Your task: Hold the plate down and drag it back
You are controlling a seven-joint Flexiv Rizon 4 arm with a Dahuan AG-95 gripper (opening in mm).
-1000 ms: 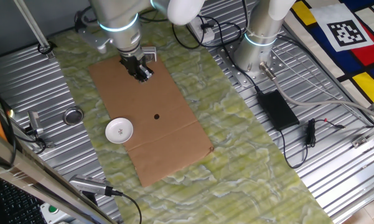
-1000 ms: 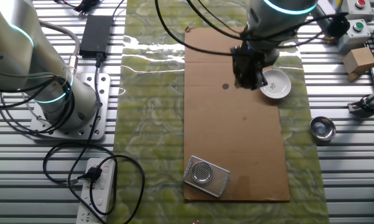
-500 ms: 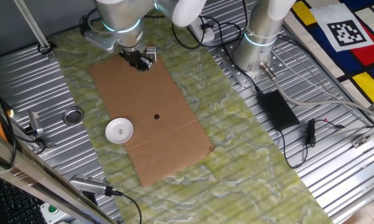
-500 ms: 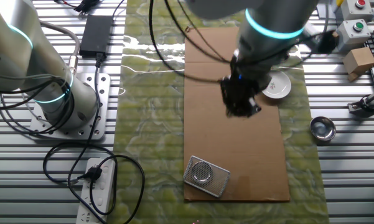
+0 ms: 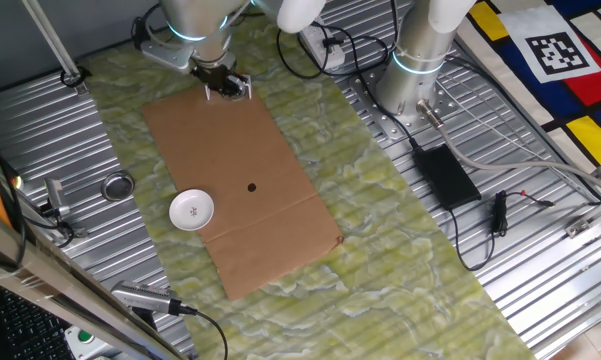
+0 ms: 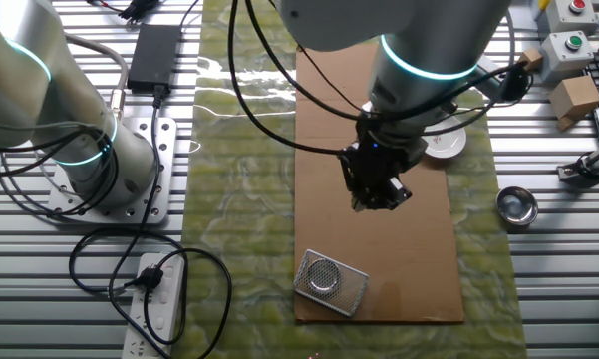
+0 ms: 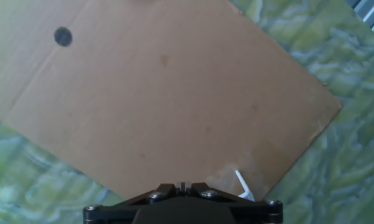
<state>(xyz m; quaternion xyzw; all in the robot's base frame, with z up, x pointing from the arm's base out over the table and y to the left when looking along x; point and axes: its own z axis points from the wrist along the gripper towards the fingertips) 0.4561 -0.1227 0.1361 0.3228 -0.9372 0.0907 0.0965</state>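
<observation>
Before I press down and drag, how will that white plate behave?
The plate looks shallow and flat-bottomed, so tipping seems unlikely. It is small, probably light, and may skid on the smooth cardboard unless pressed firmly.

Plate [image 5: 191,209] on cardboard [image 5: 242,180] (near edge)

plate [image 5: 191,209]: small, round, white, shallow rim, tiny dark centre mark. Sits flat, upright on the cardboard sheet's [image 5: 242,180] edge, partly hidden in the other fixed view [image 6: 447,145].
</observation>
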